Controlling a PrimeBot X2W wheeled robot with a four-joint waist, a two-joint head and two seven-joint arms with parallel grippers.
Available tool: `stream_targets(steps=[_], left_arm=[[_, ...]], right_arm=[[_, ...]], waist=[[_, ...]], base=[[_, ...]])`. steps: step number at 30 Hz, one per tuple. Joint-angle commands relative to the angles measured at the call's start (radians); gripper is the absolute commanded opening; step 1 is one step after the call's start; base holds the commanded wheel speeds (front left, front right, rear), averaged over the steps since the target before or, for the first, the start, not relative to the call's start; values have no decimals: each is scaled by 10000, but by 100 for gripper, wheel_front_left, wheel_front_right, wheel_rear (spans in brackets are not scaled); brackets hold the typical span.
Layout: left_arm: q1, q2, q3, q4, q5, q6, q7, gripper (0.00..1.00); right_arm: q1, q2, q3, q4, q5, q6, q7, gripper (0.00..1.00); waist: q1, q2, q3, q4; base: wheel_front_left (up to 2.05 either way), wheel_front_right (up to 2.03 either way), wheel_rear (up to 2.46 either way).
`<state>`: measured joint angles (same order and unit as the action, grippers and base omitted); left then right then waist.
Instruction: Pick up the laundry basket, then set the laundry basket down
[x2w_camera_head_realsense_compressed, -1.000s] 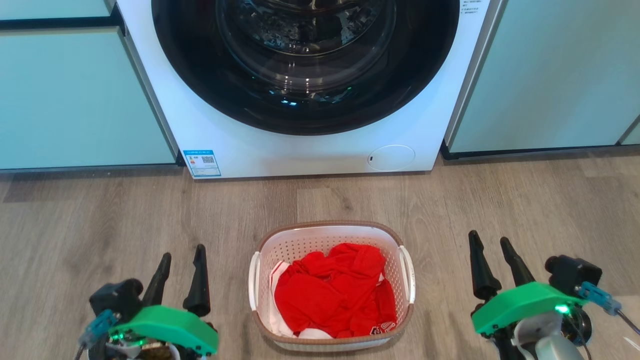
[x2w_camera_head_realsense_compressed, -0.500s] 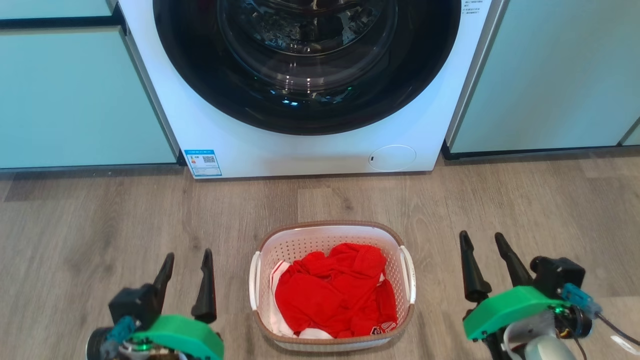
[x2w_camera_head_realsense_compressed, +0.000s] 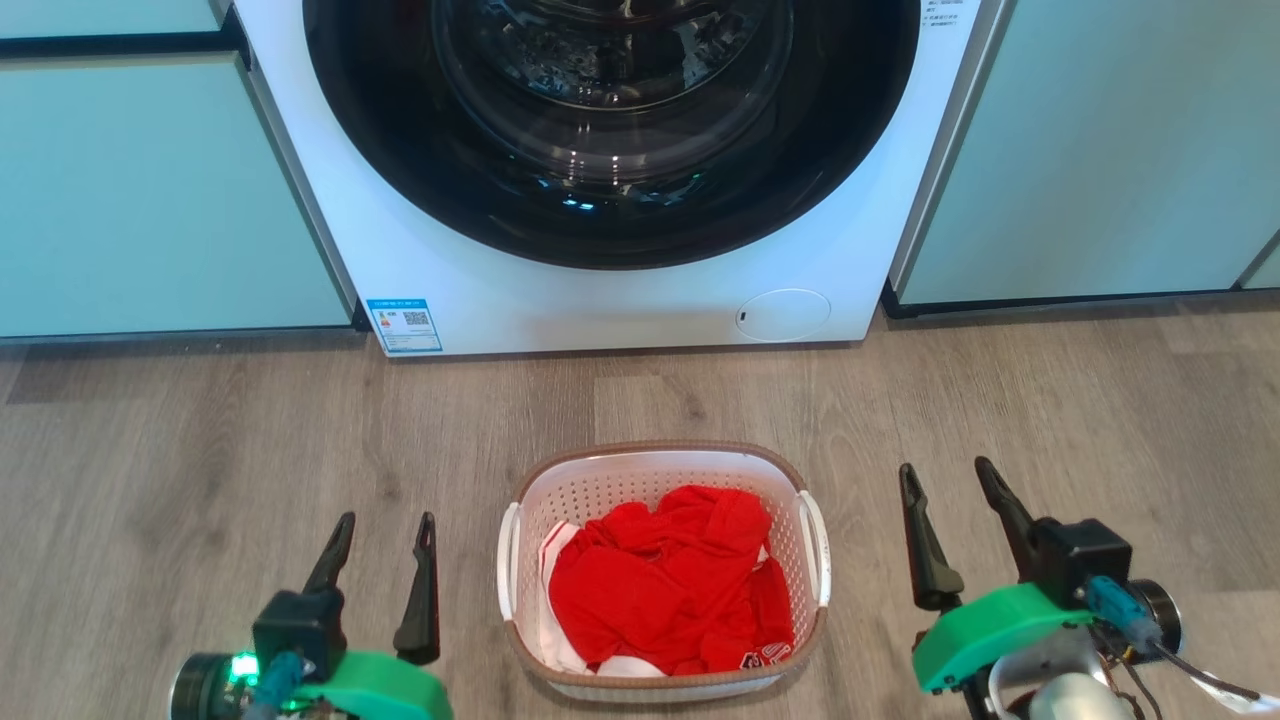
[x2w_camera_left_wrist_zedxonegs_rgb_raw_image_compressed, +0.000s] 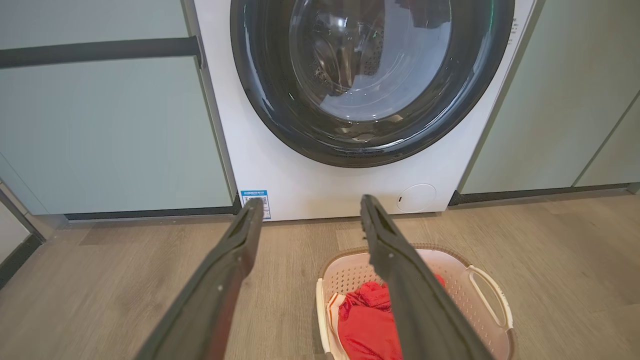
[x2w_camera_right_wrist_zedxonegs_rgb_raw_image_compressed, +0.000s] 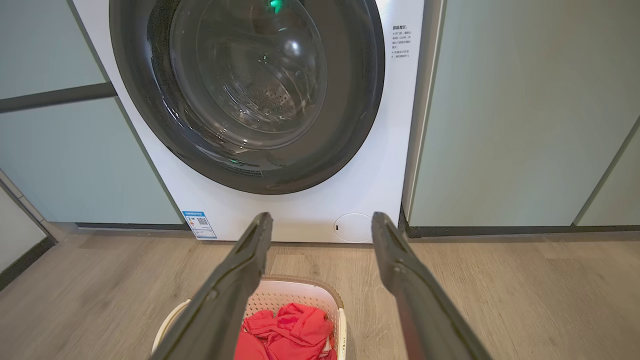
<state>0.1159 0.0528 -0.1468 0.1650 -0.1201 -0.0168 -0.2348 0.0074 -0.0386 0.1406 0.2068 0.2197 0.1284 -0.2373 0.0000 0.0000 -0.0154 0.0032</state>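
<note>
2 flank basket: L tool, R tool; wrists see drum holes

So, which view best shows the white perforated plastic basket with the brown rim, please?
The head view: the whole white brown-rimmed laundry basket shows, unobstructed. Both wrist views crop it at the bottom, partly behind dark fingers.

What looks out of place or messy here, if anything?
Nothing stands out. The laundry basket sits upright on the floor in front of the washer, with the red clothes heaped inside and nothing spilled. The left end effector and right end effector are open on either side of it, touching nothing.
</note>
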Motion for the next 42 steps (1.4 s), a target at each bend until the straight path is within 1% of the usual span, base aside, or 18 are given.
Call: stream_targets(steps=[1,4,32,37,42], left_arm=[[-273,25,307,-311,307,71,-192,100],[-255,15,304,-312,623,77,-270,100],[-269,-24,404,-109,549,11,-270,100],[-316,-24,323,-31,402,48,-270,100],[-637,-25,252,46,294,81,-270,100]], right_arm=[[-197,-112,307,-409,-297,23,-167,100],[-194,-116,358,-419,-593,23,-245,100],[-196,-116,219,-336,-574,23,-245,100],[-239,-116,164,-266,-614,23,-245,100],[-542,-116,98,-194,-703,23,-245,100]], waist=[[0,0,0,-1],[0,0,3,-2],[0,0,179,-21],[0,0,402,0],[0,0,1032,53]], base=[[0,0,0],[0,0,0],[0,0,0],[0,0,0],[0,0,0]])
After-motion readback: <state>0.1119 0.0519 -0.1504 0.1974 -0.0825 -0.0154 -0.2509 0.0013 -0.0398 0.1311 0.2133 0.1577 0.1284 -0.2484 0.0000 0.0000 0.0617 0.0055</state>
